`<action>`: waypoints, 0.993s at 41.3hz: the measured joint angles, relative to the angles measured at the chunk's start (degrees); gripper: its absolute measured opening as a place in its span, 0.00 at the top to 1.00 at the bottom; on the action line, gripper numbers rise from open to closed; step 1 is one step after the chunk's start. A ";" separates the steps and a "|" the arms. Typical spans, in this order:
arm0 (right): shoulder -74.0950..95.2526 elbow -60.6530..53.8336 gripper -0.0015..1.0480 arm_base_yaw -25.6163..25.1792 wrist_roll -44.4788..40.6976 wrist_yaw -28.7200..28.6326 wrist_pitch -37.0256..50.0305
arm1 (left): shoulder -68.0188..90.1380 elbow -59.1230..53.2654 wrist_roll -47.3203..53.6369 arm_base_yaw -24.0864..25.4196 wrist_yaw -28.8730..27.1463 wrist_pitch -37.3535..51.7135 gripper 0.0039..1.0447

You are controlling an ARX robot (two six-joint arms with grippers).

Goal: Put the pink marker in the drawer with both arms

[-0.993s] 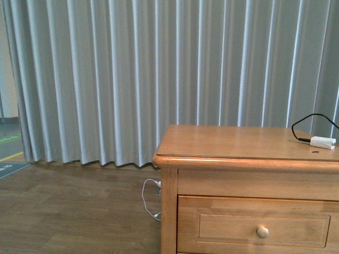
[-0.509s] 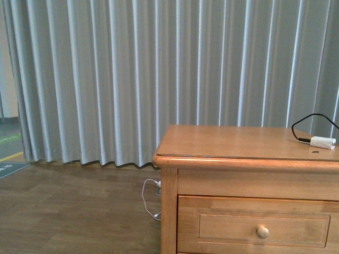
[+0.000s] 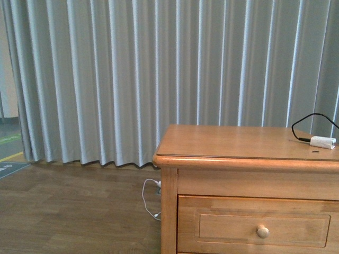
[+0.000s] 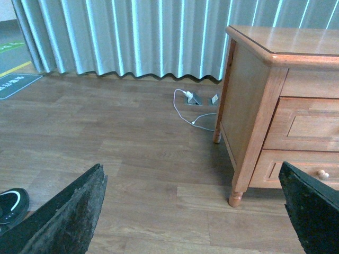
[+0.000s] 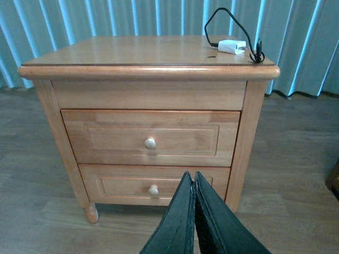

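Observation:
The honey-brown wooden drawer (image 3: 259, 228), the cabinet's topmost, is closed and has a round pale knob (image 3: 262, 231). It also shows in the right wrist view (image 5: 151, 136) and partly in the left wrist view (image 4: 304, 127). No pink marker shows in any view. My left gripper (image 4: 193, 211) is open and empty, high over the floor to the cabinet's left. My right gripper (image 5: 193, 180) is shut and empty, out in front of the cabinet and apart from it. Neither arm shows in the front view.
A white adapter (image 3: 322, 142) with a black cable lies on the cabinet top (image 3: 233, 140); it also shows in the right wrist view (image 5: 232, 46). An alike lower drawer (image 5: 153, 186) sits below. A white cord (image 4: 185, 108) lies on the wooden floor by grey curtains (image 3: 132, 74). A black shoe (image 4: 10, 203) is nearby.

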 joint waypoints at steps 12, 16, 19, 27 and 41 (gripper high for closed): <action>-6.25 0.00 0.99 0.00 0.00 -0.04 -6.03 | 0.00 0.00 0.00 0.00 0.02 0.00 0.06; -7.87 0.00 0.99 0.00 0.00 -0.02 -7.56 | 0.00 0.00 0.00 0.00 0.02 0.00 0.06; -9.42 0.00 0.99 0.00 0.00 -0.02 -9.16 | 0.00 0.00 0.00 0.00 0.02 0.00 0.06; -18.47 0.04 0.99 0.00 0.00 -0.13 -18.58 | 0.00 0.00 0.00 0.00 0.00 0.00 0.06; -18.56 0.04 0.55 0.00 -0.11 -0.13 -18.60 | 0.00 0.00 0.00 0.00 0.02 0.00 0.06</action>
